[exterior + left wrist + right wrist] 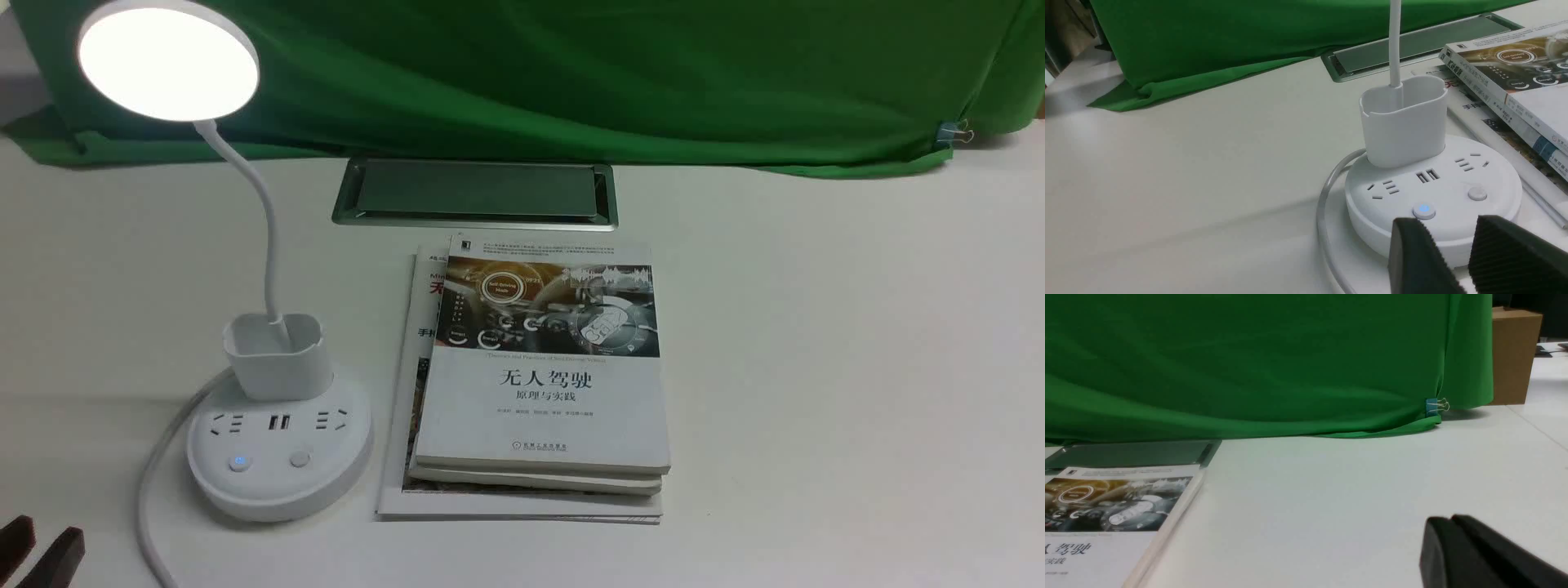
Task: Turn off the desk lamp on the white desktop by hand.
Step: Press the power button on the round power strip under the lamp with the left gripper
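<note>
The desk lamp [277,445] stands at the left of the white desktop [816,367]. Its round disc head [168,61] is lit. The base carries a blue-lit button [239,463] and a plain button [300,457]. My left gripper [41,547] is open and empty at the bottom left, short of the base. In the left wrist view the left gripper [1447,228] sits just before the base rim, near the lit button [1423,210]. My right gripper [1447,522] is shut and empty above bare desktop; it is out of the front view.
A stack of books [543,367] lies right of the lamp base. The silver-framed cable hatch [475,193] is behind them. The lamp's white cord [155,474] curves along the base's left side. A green cloth [571,73] backs the desk.
</note>
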You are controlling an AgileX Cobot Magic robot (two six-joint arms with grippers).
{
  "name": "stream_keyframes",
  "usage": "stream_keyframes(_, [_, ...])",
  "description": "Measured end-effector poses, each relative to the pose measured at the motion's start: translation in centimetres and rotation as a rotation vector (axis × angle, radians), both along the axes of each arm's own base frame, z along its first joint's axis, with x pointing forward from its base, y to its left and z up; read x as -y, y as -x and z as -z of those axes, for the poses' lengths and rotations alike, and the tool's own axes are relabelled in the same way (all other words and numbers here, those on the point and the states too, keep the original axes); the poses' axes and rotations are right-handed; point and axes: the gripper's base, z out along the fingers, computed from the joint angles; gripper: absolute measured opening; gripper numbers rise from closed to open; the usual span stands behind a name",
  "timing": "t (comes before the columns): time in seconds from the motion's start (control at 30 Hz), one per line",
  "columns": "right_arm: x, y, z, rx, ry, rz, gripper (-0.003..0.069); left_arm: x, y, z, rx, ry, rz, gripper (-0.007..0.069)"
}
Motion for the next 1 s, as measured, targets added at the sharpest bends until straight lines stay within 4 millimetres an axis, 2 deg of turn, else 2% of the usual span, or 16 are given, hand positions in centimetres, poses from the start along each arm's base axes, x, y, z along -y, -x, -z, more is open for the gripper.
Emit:
stream_keyframes(0.43, [0.0,0.0,0.0,0.000,0.000,0.000,0.0035,-0.1,0.0,-0.1,0.017,-0.039,-0.003,0.0206])
stream_keyframes(0.63, [0.0,0.0,0.0,0.000,0.000,0.000,0.0035,-0.1,-0.1,-0.8,0.087,-0.033,-0.003,0.0214])
stream_keyframes(0.87, [0.0,0.0,0.0,0.000,0.000,0.000,0.0035,0.0,-0.2,-2.3,0.254,-0.017,-0.002,0.0220])
stream_keyframes(1.0, [0.0,0.0,0.0,0.000,0.000,0.000,0.0035,0.0,-0.1,-2.5,0.280,-0.017,-0.002,0.0225])
